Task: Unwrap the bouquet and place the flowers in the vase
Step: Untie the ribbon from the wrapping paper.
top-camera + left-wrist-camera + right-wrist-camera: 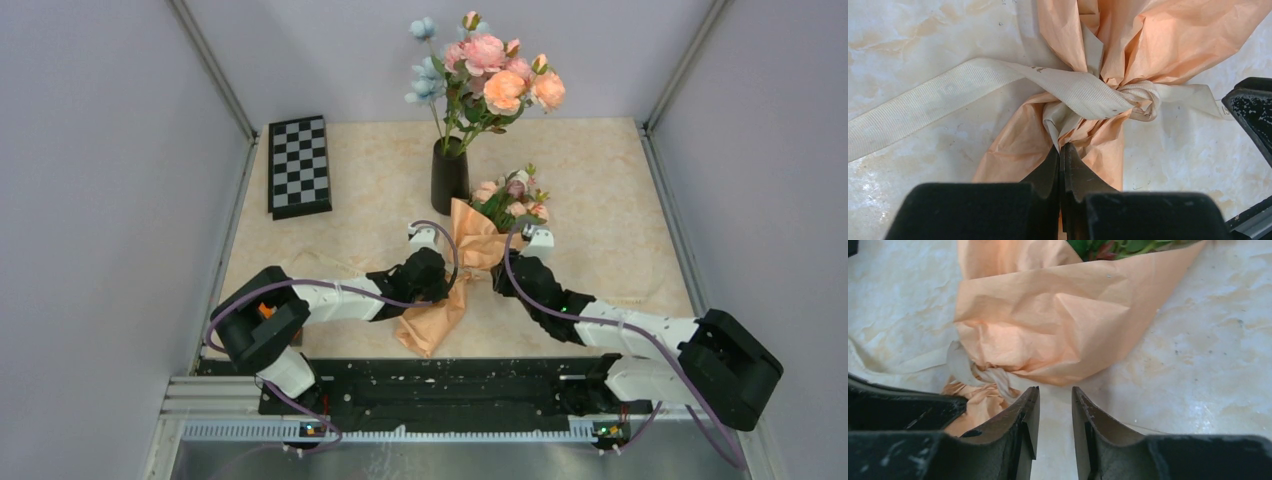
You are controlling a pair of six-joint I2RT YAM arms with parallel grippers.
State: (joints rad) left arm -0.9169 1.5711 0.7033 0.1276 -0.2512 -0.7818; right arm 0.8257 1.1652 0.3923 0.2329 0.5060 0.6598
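Observation:
The bouquet [470, 255] lies on the table in its peach paper cone, with its flowers [512, 195] pointing toward the black vase [449, 180]. A cream ribbon [948, 102] is tied round the paper in a knot [1143, 97]; one long tail trails off over the table. My left gripper [1060, 148] is shut on a pale fold of the wrapping just below the ribbon. On the other side of the cone, my right gripper [1055, 390] stands open beside the knot [993, 377], with the ribbon's short tail showing between its fingers. Green leaves [1118, 246] peek out of the cone's mouth.
A taller pink, orange and pale-blue bunch [490, 75] stands in the vase. A folded chessboard [299, 165] lies at the back left. Grey walls close in the table on both sides and at the back.

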